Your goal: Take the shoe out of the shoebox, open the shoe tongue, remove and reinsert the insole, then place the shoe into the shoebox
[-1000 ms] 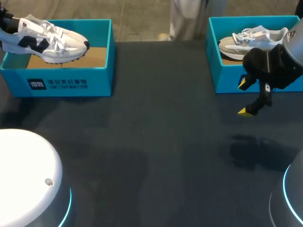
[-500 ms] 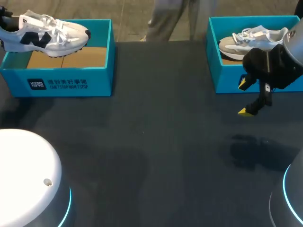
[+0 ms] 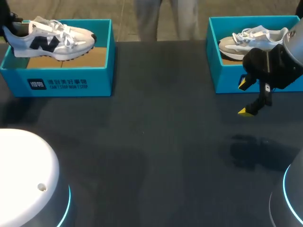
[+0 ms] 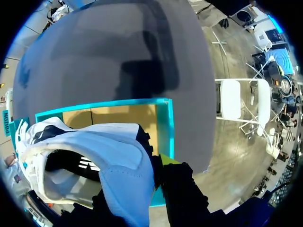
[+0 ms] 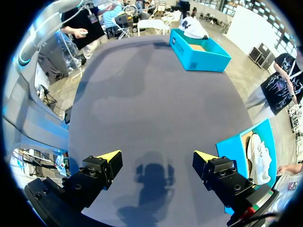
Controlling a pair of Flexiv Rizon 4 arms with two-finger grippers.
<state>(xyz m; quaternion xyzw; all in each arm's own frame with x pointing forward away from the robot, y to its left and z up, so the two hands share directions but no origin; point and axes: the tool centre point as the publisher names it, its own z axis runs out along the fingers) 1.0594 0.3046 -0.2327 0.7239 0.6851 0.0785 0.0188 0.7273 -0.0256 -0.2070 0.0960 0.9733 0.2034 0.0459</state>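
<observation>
A white shoe with navy markings (image 3: 52,40) hangs level just above the left teal shoebox (image 3: 57,82). My left gripper (image 3: 6,24) at the view's far left edge is shut on its heel. In the left wrist view the shoe's heel collar (image 4: 113,161) fills the space at the fingers, one yellow fingertip (image 4: 165,159) pressed outside it, the box (image 4: 163,125) beneath. My right gripper (image 3: 244,98) hovers open over the table before the right shoebox (image 3: 227,75), which holds a grey-white shoe (image 3: 253,40). Its fingers (image 5: 109,158) stand wide apart, nothing between them.
My arms' rounded white links fill the near left corner (image 3: 28,179) and near right corner (image 3: 291,194). Dark tabletop (image 3: 156,142) stretches between the two boxes. From the right wrist view the left box (image 5: 201,54) lies far ahead across the table.
The left gripper has lowered the white shoe toward the left box, levelling it and carrying it slightly rightward. The right arm has stayed still.
</observation>
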